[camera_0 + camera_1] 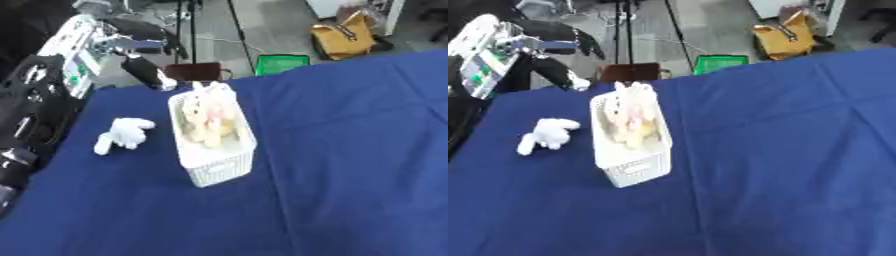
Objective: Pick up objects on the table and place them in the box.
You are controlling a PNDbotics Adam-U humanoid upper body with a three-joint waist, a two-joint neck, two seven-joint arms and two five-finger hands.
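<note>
One small white plush toy [125, 133], lying flat on the blue cloth-covered table [350, 150] near its left edge, just left of a white slatted plastic box [220, 171] and apart from its wall. Soft and lumpy in look, with a stubby limb stretched toward the table's left edge and another toward the box; details of its form too blurred to name.

Well apart from the robot's left hand [147, 72], which hangs above the table's far left corner at the end of a black and silver arm coming in from the upper left. Released, wide open; nothing seen held in it. White toy nearer the front than the hand, with bare blue cloth between the two.

Standing upright in the left half of the table, the box, long side running from far edge toward the front. Packed inside: pale cream and pinkish plush toys [210, 122], the far one poking above the rim.
</note>
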